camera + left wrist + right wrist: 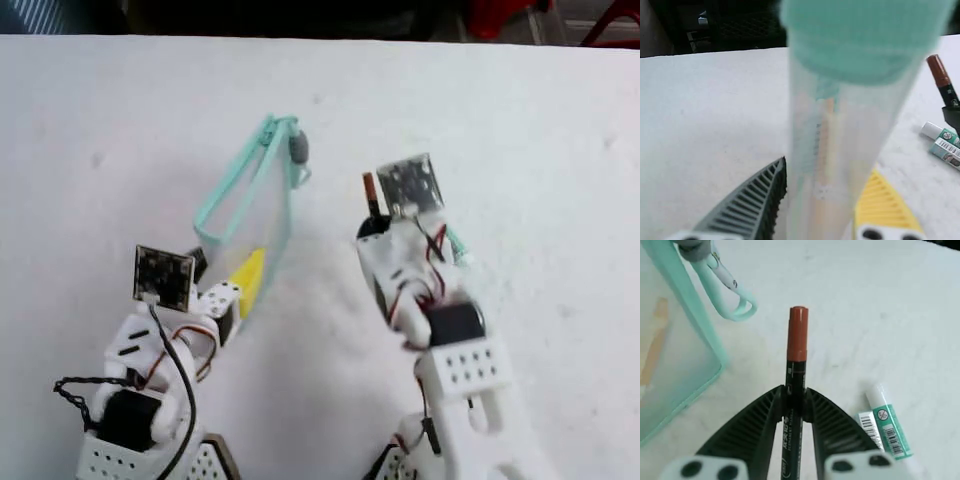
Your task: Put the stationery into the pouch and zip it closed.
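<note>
Pouch [250,200] pinched on edge in my left gripper [825,175] | marker [796,355] clamped in my right gripper [795,390], at 3 o'clock of pouch

Plain white table [540,120]

White left arm [140,345] has black cable [181,372], grey and yellow fingers [755,200]; white right arm [455,372], seemingly red wires, black fingers [832,422].

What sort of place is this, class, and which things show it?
Probably a robotics test bench: a plain white table, the left gripper holding a clear pouch, the right gripper a brown-capped marker.
</note>
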Controlling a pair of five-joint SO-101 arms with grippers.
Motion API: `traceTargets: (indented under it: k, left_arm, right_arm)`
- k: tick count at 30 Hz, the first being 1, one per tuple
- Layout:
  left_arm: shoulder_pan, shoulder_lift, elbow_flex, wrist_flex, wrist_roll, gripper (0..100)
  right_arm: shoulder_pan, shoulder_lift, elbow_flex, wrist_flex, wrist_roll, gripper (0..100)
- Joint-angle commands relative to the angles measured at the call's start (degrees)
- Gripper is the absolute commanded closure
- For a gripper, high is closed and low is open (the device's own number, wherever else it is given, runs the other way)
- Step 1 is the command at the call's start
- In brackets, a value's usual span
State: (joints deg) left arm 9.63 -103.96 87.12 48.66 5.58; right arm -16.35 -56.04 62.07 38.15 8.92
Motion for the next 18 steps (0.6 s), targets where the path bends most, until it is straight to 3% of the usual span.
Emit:
traceTargets:
  k: [1,18]
  left_arm:
    - [0.7,-0.4,-0.7,-1.7,0.4,78]
    - [3.2,-0.4,-0.4,-1.5,-0.1,78]
  right_arm:
    - [0.6,-10.4,3.0,-1.5,-0.4,98.2]
    - [0.3,-38.5,10.1,3.8,-0.4,98.1]
